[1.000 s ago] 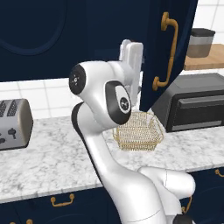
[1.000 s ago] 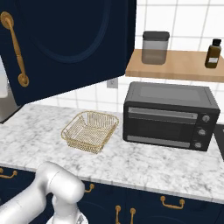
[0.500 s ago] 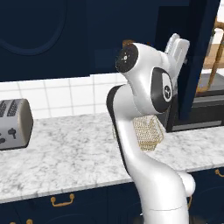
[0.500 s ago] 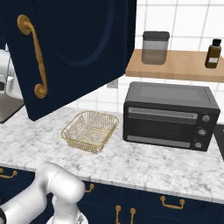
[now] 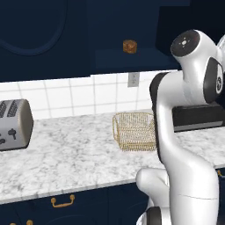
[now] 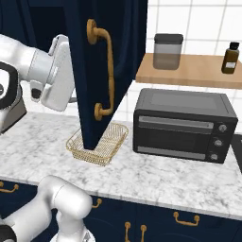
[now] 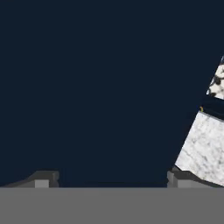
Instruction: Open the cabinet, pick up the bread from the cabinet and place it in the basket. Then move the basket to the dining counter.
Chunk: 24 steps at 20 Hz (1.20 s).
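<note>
One small bread point(image 5: 129, 45) sits far inside the opened cabinet point(image 6: 90, 71), likely light and soft: pinch its sides gently. Tool point(image 7: 111, 179) released, spread wide, holding nothing.

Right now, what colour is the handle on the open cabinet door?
Brass-gold, a curved vertical bar handle on the dark navy cabinet door; the right base view shows it best.

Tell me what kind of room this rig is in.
A rendered home kitchen, by the look of it: a marbled worktop over navy drawers, a toaster oven and a toaster on it, tiled wall behind, and a navy wall cabinet with its door swung open.
</note>
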{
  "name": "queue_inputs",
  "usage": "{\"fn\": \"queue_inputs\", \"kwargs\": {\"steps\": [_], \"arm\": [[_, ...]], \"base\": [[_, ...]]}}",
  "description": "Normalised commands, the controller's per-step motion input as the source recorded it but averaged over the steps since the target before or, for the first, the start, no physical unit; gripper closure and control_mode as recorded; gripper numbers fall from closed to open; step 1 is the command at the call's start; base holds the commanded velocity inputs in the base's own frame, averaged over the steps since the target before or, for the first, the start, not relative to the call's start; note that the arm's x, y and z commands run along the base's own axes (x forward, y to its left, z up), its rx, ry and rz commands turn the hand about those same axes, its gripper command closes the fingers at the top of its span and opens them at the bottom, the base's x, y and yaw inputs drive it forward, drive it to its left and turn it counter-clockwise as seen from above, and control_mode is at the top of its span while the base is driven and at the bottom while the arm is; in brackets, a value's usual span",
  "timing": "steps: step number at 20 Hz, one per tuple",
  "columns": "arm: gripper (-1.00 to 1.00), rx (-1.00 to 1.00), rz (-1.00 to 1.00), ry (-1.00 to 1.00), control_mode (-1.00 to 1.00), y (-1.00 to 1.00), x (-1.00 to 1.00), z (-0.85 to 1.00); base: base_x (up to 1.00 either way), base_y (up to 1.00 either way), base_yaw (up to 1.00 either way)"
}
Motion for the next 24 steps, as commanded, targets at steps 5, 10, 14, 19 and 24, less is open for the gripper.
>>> {"fn": "queue_inputs", "kwargs": {"steps": [5,10,14,19,24], "arm": [[-1.00,0.14,-0.13,-0.20,-1.00,-0.50,0.23,-0.20],[-1.00,0.11,0.01,-0.22,-1.00,0.39,0.18,-0.02],[-1.00,0.01,0.07,-0.11,-1.00,0.98,0.00,0.00],[-1.00,0.00,0.19,0.05,-1.00,1.00,0.04,0.00],[-1.00,-0.19,0.49,0.17,-1.00,0.61,0.00,0.00]], "base": [[0.00,0.00,0.00],[0.00,0.00,0.00],[0.00,0.00,0.00],[0.00,0.00,0.00],[0.00,0.00,0.00]]}}
